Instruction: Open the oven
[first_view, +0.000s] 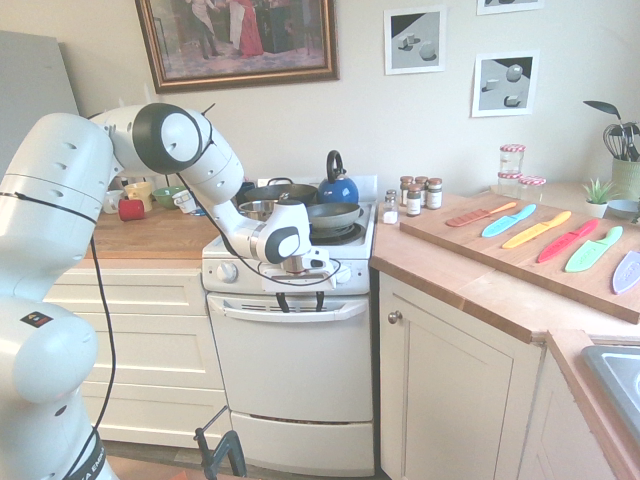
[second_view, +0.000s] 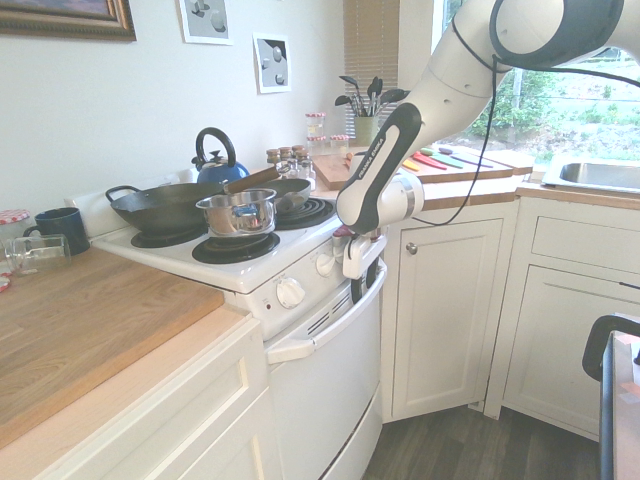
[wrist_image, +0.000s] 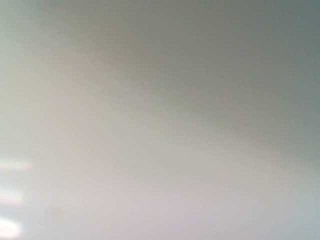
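Note:
The oven (first_view: 290, 390) is a small white stove between cream cabinets, seen from the side in the second exterior view (second_view: 320, 400). Its door looks closed or nearly so. A wide bar handle (first_view: 250, 308) runs along the top of the door, just under the knob row. My gripper (first_view: 301, 300) points down at the handle's middle. Its two dark fingers (first_view: 283, 300) stand apart and reach down behind the bar, so it is open. From the side, the gripper (second_view: 357, 285) sits tight against the handle (second_view: 330, 325). The wrist view shows only a blurred whitish surface.
Pans (first_view: 335, 213), a steel pot (second_view: 237, 212) and a blue kettle (first_view: 337, 185) crowd the burners. A cream cupboard with a round knob (first_view: 394, 317) adjoins the oven on one side and drawers (first_view: 140, 330) on the other. Coloured knives lie on a wooden board (first_view: 520, 250).

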